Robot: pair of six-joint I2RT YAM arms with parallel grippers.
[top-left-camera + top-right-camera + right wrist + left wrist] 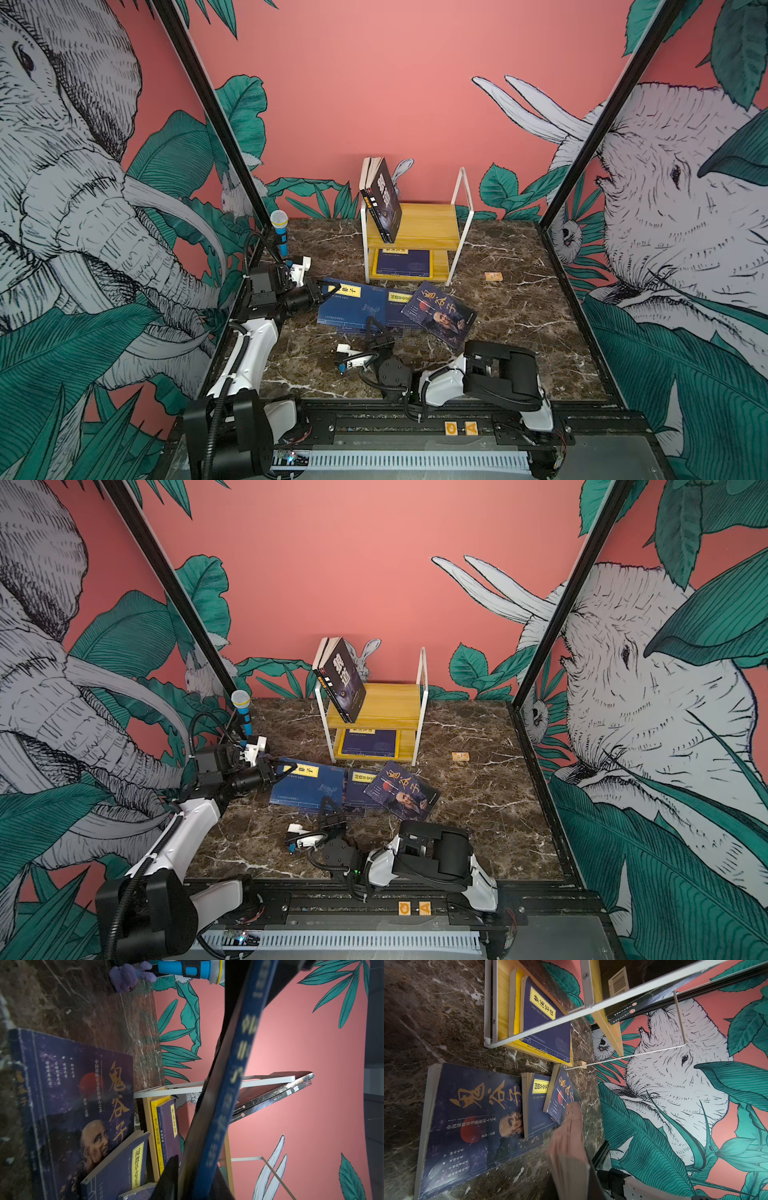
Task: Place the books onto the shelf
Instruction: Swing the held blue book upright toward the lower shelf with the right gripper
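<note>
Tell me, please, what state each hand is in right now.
Left hand: closed on the blue book.
Right hand: at the same book, grip cannot be told.

Near book (234, 1076): navy spine with blurred yellowish characters, raised close to the lens, slanting across the shelf behind it.
Tool fingers (167, 1176): dark and blurred, beside that spine; grip cannot be told.
Portrait book (79, 1105): navy with gold calligraphy, a red disc and a bald bearded face; flat on the marble table (83, 1012).
Label book (122, 1165): navy with a yellow label, partly over the portrait book.
Shelf (148, 1126): yellowish boards, white frame; the lower tier holds a yellow book (154, 1109) under a shelved navy book (168, 1124).
Black books (276, 1093): two, leaning on the white frame.
Table's far side: blue microphone (182, 968), purple plush (128, 976).
</note>
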